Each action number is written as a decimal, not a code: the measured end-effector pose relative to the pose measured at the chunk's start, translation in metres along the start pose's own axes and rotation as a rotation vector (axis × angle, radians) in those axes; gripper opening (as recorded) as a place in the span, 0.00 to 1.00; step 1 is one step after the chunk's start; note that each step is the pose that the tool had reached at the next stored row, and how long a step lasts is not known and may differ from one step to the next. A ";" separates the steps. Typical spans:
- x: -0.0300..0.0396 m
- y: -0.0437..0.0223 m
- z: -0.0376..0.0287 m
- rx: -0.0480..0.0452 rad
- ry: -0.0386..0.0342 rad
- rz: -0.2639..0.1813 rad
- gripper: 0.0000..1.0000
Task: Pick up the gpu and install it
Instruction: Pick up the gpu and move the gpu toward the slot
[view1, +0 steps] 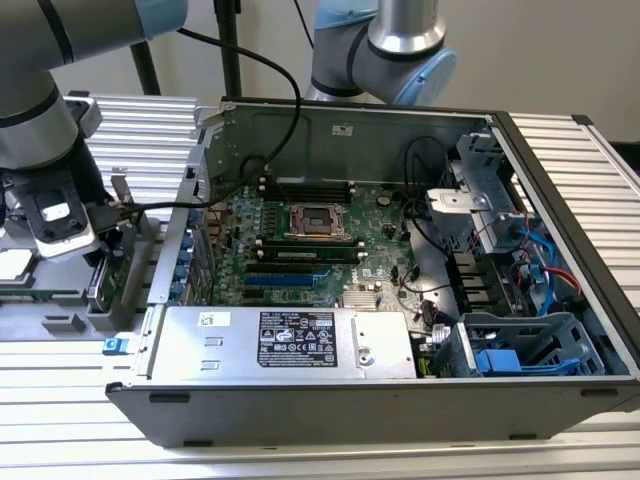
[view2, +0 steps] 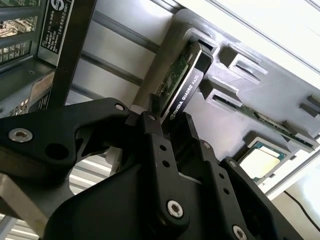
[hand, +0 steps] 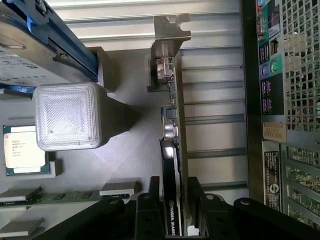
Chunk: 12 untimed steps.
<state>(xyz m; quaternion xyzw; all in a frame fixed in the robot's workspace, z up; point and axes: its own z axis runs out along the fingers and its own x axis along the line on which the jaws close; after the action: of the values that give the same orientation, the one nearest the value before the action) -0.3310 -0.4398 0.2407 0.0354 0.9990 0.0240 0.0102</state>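
Exterior view: open computer case (view1: 560, 200) fills the middle, green motherboard (view1: 300, 235) on its floor and a silver power supply (view1: 285, 340) along the 6 o'clock wall. The arm (view1: 30, 110) comes in from 10 o'clock. Its wrist hangs outside the case, at 9 o'clock of it, over a grey parts holder (view1: 60, 322) on the ribbed metal table (view1: 560, 450).

First wrist view: I am looking edge-on at the gpu (hand: 174, 150). It stands on edge in a slot of the holder, black cooler on one face, green board on the other, silver end bracket (hand: 167, 35) at the far end from the camera. The card sits just beside the case's rear panel (hand: 280, 100), apart from it.

The gripper (hand: 175, 200) straddles the middle of the card, close in on both faces. I cannot tell whether it is clamping yet.

Second wrist view: same straddle from the other side, the card's black edge running up out of the gripper into the holder's slot.

Also in the holder, per the first wrist view: a hard drive (hand: 25, 50) with blue rails, a processor chip (hand: 22, 150), a memory stick (hand: 55, 197) and a frosted white block (hand: 67, 115), all apart from the card.
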 end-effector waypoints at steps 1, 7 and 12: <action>0.0000 0.0004 0.0005 -0.0001 -0.0001 0.000 1.00; 0.0002 0.0009 0.0017 0.0001 0.0001 0.000 1.00; 0.0001 0.0010 0.0018 0.0000 0.0000 0.000 1.00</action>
<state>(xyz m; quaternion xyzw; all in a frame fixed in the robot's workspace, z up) -0.3310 -0.4388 0.2389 0.0354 0.9990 0.0240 0.0103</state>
